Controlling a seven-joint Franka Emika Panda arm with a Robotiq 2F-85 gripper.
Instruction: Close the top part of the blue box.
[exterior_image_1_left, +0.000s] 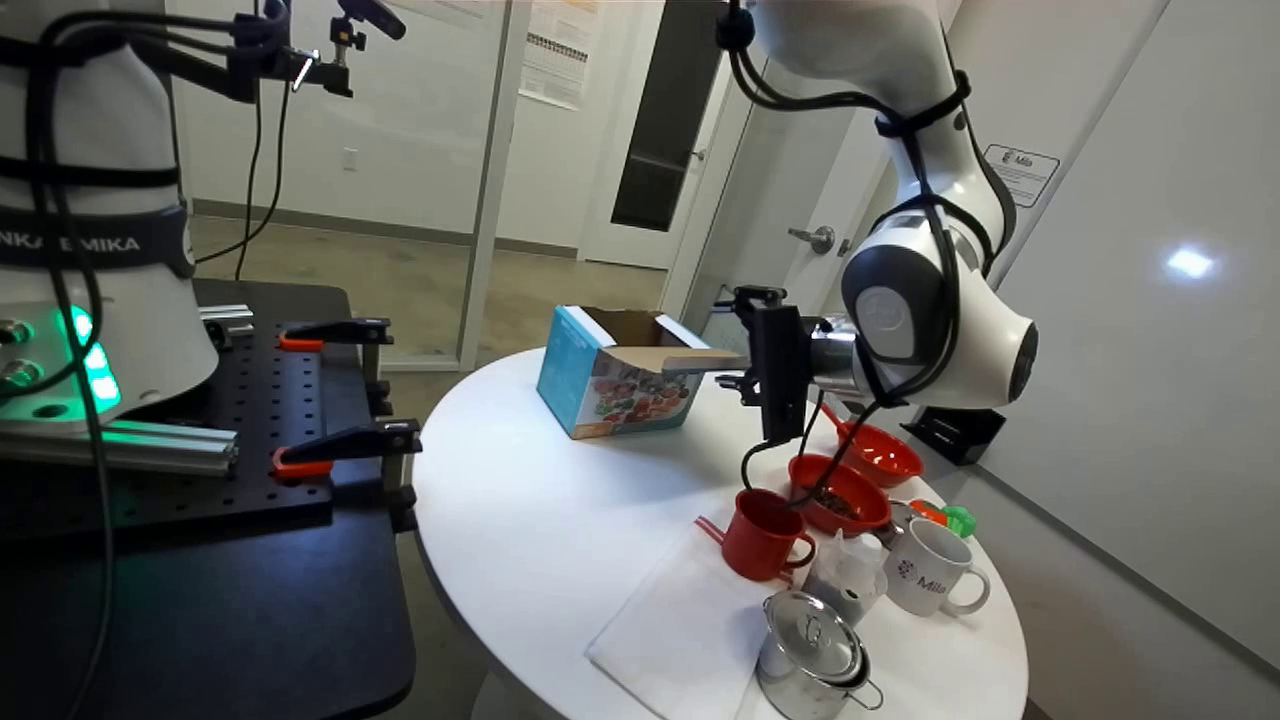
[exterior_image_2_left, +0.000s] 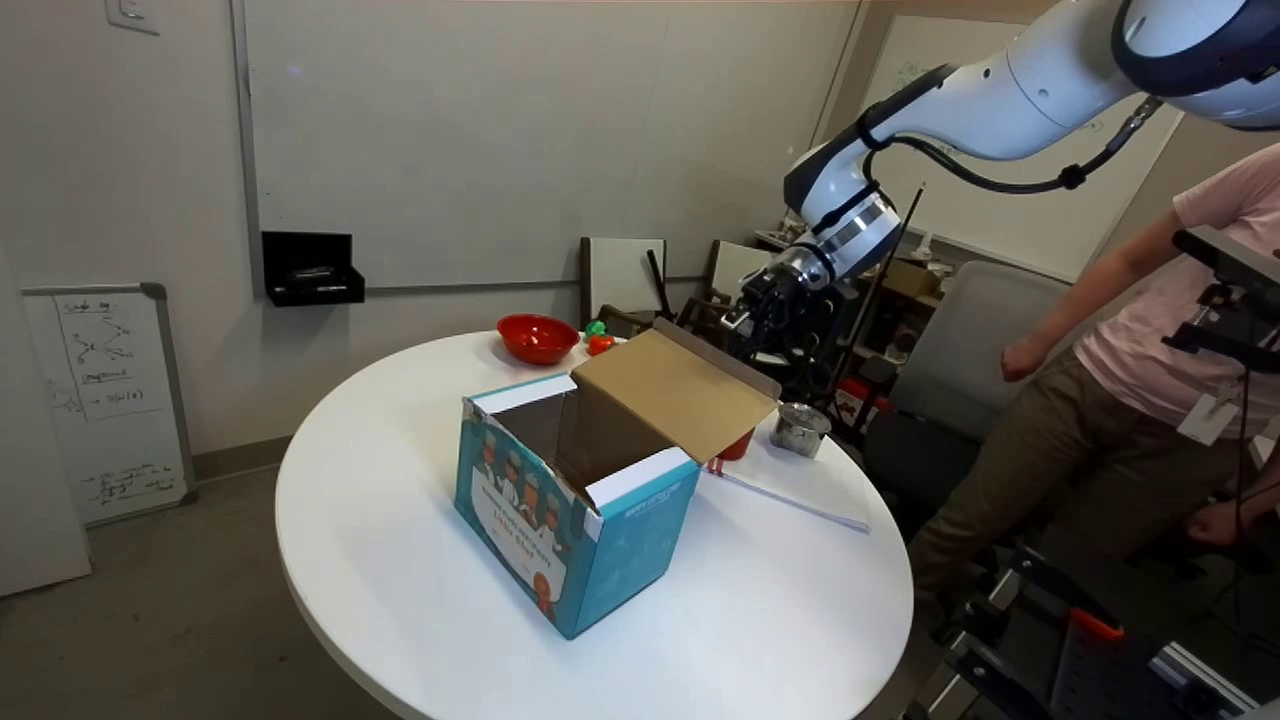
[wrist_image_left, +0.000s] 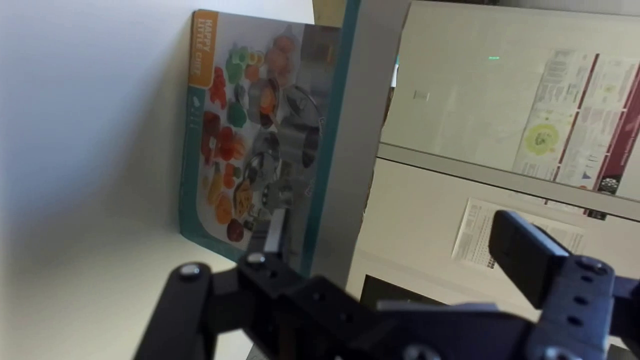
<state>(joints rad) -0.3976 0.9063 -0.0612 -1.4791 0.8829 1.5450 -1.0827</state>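
One blue cardboard box (exterior_image_2_left: 560, 525) | flat flap (exterior_image_2_left: 675, 390) — brown inside, jutting | end effector (wrist_image_left: 392, 232) spread wide

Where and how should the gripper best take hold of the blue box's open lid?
Probably by its free edge, coming from beyond it towards the blue box, jaws above and below. The thin lid juts out past the box, leaving that edge exposed, and the open gripper faces it.
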